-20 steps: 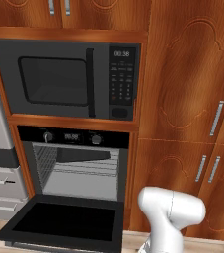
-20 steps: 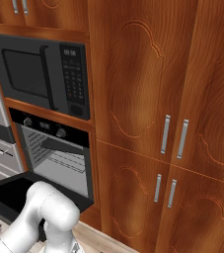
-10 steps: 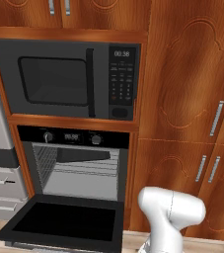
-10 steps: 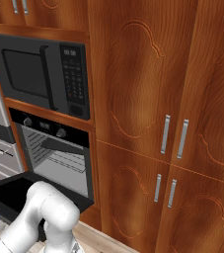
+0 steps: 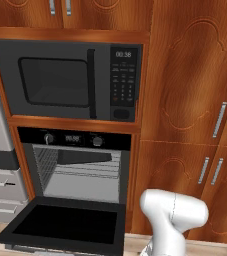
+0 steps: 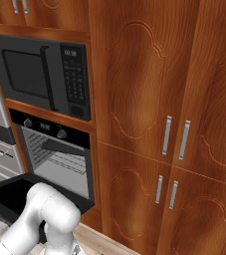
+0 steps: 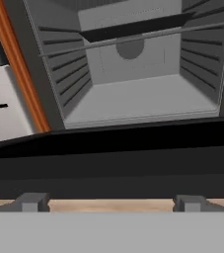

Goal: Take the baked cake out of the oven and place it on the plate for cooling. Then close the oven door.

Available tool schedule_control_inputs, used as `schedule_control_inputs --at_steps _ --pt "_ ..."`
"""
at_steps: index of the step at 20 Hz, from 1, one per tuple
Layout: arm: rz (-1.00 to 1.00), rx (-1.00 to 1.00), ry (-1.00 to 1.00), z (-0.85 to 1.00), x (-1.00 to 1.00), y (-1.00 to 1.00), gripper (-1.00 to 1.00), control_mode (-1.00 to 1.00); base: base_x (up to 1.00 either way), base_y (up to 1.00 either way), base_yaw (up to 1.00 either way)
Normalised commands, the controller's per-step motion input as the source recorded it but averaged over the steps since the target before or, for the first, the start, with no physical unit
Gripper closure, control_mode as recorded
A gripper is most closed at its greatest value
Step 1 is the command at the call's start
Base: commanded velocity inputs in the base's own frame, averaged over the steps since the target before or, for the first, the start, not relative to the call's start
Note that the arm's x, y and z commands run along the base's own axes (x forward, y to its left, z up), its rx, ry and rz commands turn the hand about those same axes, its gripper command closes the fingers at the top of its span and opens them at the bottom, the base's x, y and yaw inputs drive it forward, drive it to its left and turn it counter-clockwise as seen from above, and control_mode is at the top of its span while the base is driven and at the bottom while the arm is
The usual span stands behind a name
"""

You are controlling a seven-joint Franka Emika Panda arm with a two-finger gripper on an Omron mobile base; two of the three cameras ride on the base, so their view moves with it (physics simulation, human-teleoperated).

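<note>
The black oven (image 5: 72, 138) stands open, its oven door (image 5: 65, 225) folded down flat in front. On an upper wire rack lies a dark flat tray (image 5: 80, 158); the cake cannot be made out on it, and the plate is out of view. In the hand view I look over the lowered oven door (image 7: 111, 158) into the grey cavity, with the tray (image 7: 133, 27) high on its rack. My gripper (image 7: 111, 202) is open, low in front of the door's edge, its fingertips (image 7: 32, 201) wide apart with nothing between them.
A dark grey microwave (image 5: 70, 80) sits above the oven. Tall wooden cabinets (image 5: 195, 115) with silver handles fill the right side. Grey drawers (image 5: 0, 185) stand to the left of the oven. My white arm (image 5: 172, 215) rises just right of the open door.
</note>
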Motion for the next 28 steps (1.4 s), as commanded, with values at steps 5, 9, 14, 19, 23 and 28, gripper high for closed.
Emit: schedule_control_inputs --at_steps 5,9,14,19,23,28 --pt "0.00 0.00 -0.07 -0.38 -0.17 0.22 -1.00 -1.00 0.00 0.00 0.00" --pt "0.00 0.00 -0.04 -0.46 -0.27 0.33 -1.00 -1.00 0.00 0.00 0.00" --pt "-0.02 0.00 0.00 -0.59 -0.16 0.27 -1.00 -1.00 0.00 0.00 0.00" --pt "-0.02 -0.01 0.00 -0.80 0.09 0.07 -1.00 -1.00 0.00 0.00 0.00" --pt "-0.03 -0.07 0.00 -0.92 0.04 0.15 -1.00 -1.00 0.00 0.00 0.00" --pt "0.00 -0.02 -0.07 -0.75 0.10 0.06 -1.00 -1.00 0.00 0.00 0.00"
